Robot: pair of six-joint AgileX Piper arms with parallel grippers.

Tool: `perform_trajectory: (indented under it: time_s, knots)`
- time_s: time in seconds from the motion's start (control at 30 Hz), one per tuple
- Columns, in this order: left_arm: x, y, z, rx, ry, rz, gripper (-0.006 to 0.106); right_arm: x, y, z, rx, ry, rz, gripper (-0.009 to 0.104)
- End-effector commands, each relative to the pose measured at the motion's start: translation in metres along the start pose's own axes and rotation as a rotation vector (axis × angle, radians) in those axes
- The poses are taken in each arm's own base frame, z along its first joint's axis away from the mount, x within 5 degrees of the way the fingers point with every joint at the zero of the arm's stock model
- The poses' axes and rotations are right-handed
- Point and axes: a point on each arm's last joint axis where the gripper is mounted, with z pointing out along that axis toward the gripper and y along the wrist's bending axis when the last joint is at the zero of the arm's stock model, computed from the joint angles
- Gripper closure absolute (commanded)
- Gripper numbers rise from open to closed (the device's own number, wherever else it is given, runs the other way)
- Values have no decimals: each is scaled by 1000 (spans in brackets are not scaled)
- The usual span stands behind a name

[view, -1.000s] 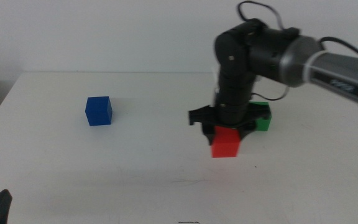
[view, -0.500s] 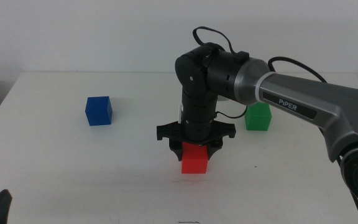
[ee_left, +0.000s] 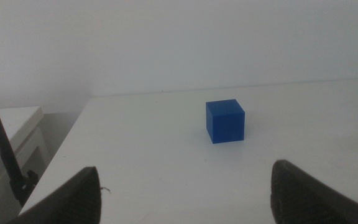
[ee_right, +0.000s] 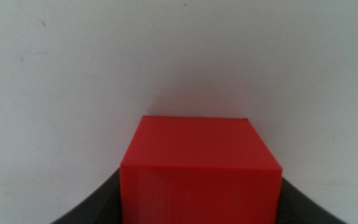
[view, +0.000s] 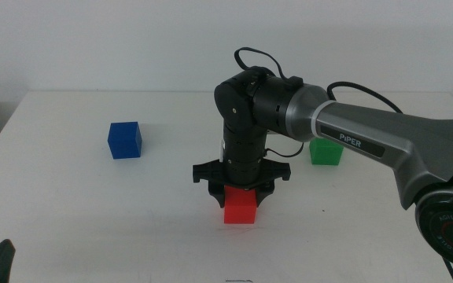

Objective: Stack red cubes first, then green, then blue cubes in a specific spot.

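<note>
— Gripping anything?
— Yes: the right end effector [view: 241, 191] points straight down at mid-table [view: 93, 220], clamped on the red cube [view: 240, 207], faces square to it.
— Others?
— Blue cube [view: 124, 140] far left, green cube [view: 325, 152] behind-right. Left end effector [ee_left: 185, 186] waits, jaws spread, facing blue.

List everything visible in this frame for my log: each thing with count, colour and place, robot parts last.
red cube: one, bright red, centre front of the table, held between the right tool's jaws.
green cube: one, green, on the table right of centre, behind the right arm.
blue cube: one, dark blue, on the table's left part, standing alone.
table: one, white.
right tool: one, dark, pointing down, shut on the red cube.
left tool: one, dark, waiting at the near left edge, open, facing the blue cube.
</note>
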Motion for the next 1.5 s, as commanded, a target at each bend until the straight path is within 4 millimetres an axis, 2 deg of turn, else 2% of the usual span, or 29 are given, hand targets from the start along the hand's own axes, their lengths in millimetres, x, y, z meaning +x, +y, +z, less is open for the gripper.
perform_trajectory:
  time_s: [0.0,0.1,0.13,0.17,0.2,0.3,0.43,0.53,0.67,0.77,0.87,1.03,1.13,1.47]
  knots:
    - [-9,0,-2,-3,-99,-12,7,-3,3,-32,-49,-76,-4,95]
    - [-9,0,-2,-3,-99,-12,7,-3,4,-32,-51,-80,-5,92]
    - [-9,0,-2,-3,-99,-12,7,-3,4,-32,-50,-79,-5,77]
    - [-9,0,-2,-3,-99,-12,7,-3,3,-32,-45,-77,-3,55]
    - [-9,0,-2,-3,-99,-12,7,-3,3,-32,-43,-78,-4,41]
    - [-9,0,-2,-3,-99,-12,7,-3,3,-38,-51,-90,-9,20]
    - [-9,0,-2,-3,-99,-12,7,-2,-1,-67,-67,-136,-57,3]
    - [-9,0,-2,-3,-99,-12,7,-3,-14,-103,-45,-203,-103,1]
    - [-9,0,-2,-3,-99,-12,7,-8,-47,-151,-31,-298,-87,1]
    - [-9,0,-2,-3,-99,-12,7,-16,-79,-171,-8,-318,-70,1]
    - [-9,0,-2,-3,-99,-12,7,-29,-115,-180,14,-336,-31,1]
    - [-9,0,-2,-3,-99,-12,7,-47,-158,-176,47,-333,69,1]
    - [-9,0,-2,-3,-99,-12,7,-58,-171,-168,54,-346,89,1]
    - [-9,0,-2,-3,-99,-12,7,-90,-172,-109,58,-339,79,1]
